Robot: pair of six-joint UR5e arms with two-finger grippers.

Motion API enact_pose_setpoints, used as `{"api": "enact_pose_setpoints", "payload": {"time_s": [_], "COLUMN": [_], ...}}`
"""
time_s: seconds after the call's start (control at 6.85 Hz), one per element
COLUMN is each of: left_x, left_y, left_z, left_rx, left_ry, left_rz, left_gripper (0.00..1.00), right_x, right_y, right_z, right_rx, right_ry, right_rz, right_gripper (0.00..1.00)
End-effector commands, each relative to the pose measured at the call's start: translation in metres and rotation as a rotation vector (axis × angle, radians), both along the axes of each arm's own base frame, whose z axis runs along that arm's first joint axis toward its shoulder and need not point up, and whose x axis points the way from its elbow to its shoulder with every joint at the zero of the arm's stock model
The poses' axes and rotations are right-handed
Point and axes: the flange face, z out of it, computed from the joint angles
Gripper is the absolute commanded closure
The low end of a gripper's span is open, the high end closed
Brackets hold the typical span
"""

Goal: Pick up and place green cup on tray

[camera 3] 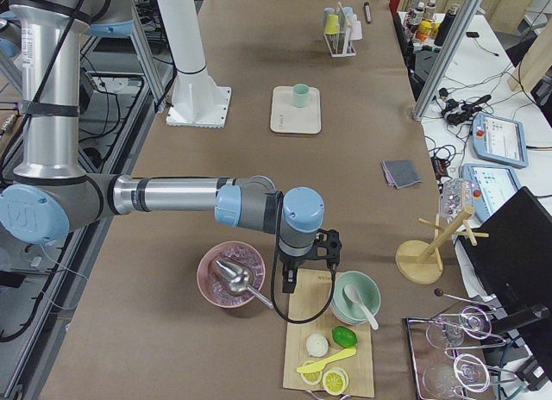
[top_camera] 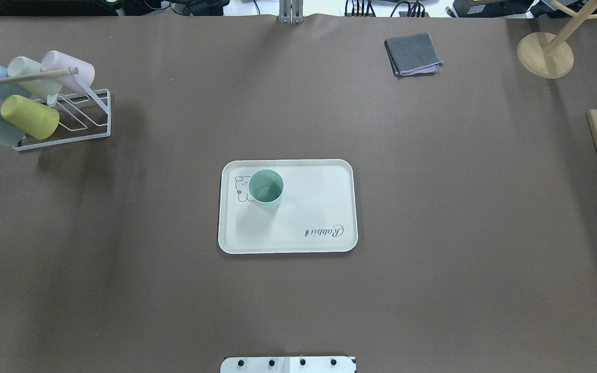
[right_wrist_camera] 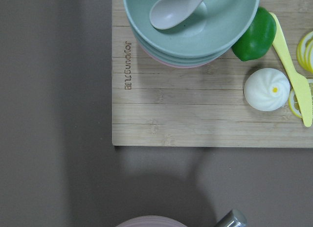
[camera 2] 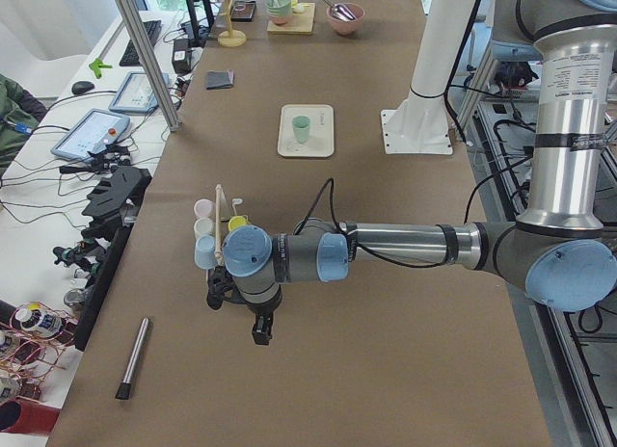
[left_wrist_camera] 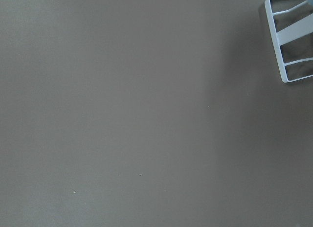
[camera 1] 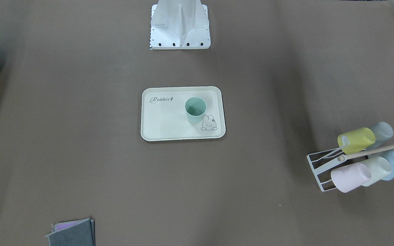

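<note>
Since the green cup stood upright on the tray, beside its bunny drawing, placing looked complete; no further move seemed due. Left end effector, right end effector: parked well apart from the tray, opening could not be told.

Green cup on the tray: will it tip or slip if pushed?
The green cup looks like empty plastic, so it is probably light and stiff. Upright and seemingly taller than wide, it may tip under a high push. On the smooth tray it could slide.
</note>
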Motion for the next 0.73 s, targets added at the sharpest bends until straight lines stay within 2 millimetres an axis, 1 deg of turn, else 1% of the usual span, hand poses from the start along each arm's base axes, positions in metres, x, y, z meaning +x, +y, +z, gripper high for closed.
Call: {"api": "enact_pose_setpoints", "payload": {"time_s": [0.0,0.58], "left_x": [-0.0005,-0.0005], "left_y": [0.0001,0.0001], "left_z": [0.0001,0.0001], "left_rx": [0.000,0.001], "left_ry": [0.001,0.001], "left_rz": [-0.001,0.000], "left_gripper": [0.01,0.01], "right_x": [-0.0001,-0.0002], "right_y": [0.0000,-0.0012], "right_z": [-0.0001,-0.0045], "right_rx": [0.000,0.009], "right_ry": [-0.002,-0.003], "right_rz": [0.000,0.000], "right_gripper": [0.00,0.00]}}
